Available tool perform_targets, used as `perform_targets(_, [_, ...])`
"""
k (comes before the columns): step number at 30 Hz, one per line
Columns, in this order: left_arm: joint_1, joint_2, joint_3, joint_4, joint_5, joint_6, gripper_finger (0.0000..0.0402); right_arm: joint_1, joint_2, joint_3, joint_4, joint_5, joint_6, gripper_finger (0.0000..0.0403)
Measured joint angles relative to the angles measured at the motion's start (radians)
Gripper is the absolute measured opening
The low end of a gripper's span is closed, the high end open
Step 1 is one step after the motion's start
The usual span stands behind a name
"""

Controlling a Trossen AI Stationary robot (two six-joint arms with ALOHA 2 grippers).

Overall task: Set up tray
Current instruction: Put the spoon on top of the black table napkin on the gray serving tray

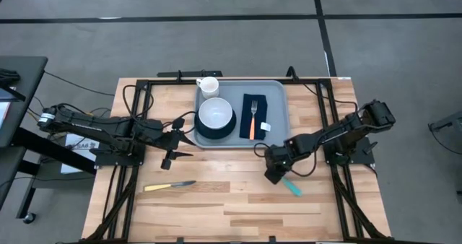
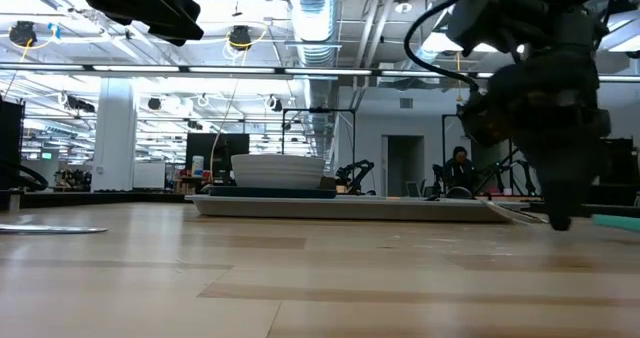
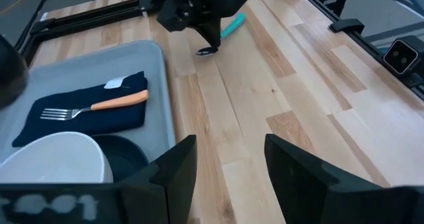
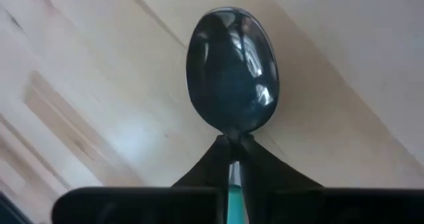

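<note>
High view shows the tray (image 1: 278, 92) at the far middle of the wooden tabletop (image 1: 238, 201). On the tray sits a white bowl (image 1: 216, 114) on a dark plate (image 1: 206, 132). Beside the bowl, also on the tray, lies a dark napkin (image 1: 245, 118) with a fork (image 1: 253, 118) on top. The fork has an orange handle. A small white tag (image 1: 266, 127) lies at the napkin's edge. A white mug (image 1: 208, 86) stands at the tray's far corner, near the bowl.

Off the tray, on its near side, is the right claw (image 1: 275, 173). It is low over the tabletop, close to the tray's near corner on the napkin side. Its fingers are pinched together on a spoon (image 4: 232, 71), right where the bowl of the spoon meets its teal handle (image 1: 292, 188). The spoon's dark shiny bowl sticks out past the fingertips. The teal handle points away from the tray.

The left claw (image 1: 173, 149) is just off the tray's near corner on the plate side. Its fingers (image 3: 169, 177) are part open and hold nothing.

A knife (image 1: 170, 186) with a yellow handle lies flat on the tabletop, on the near side of the tray, past the left claw.
</note>
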Motion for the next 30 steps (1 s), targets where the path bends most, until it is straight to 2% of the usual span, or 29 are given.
perform_targets(7, [0.000,0.000,0.000,0.000,-0.001,0.009,0.0167,-0.048,-0.001,0.000,0.068,-0.007,0.041,0.0006])
perform_targets(14, [0.000,0.000,0.000,0.000,-0.002,0.010,0.0167,-0.120,-0.002,0.020,0.140,-0.085,0.020,0.0014])
perform_targets(19, [0.000,0.000,0.000,0.000,-0.002,0.010,0.0167,-0.201,-0.002,0.113,0.127,-0.100,-0.004,0.0004])
perform_targets(23, [0.000,0.000,0.000,0.000,-0.002,0.011,0.0167,-0.284,-0.003,0.227,0.033,-0.094,-0.071,0.0007])
perform_targets(26, [0.000,0.000,0.000,0.000,-0.002,0.011,0.0167,-0.359,-0.003,0.313,-0.048,-0.055,-0.147,0.0006])
perform_targets(30, [0.000,0.000,0.000,0.000,-0.002,0.020,0.0167,-0.486,-0.003,0.403,-0.054,-0.047,-0.202,0.0003])
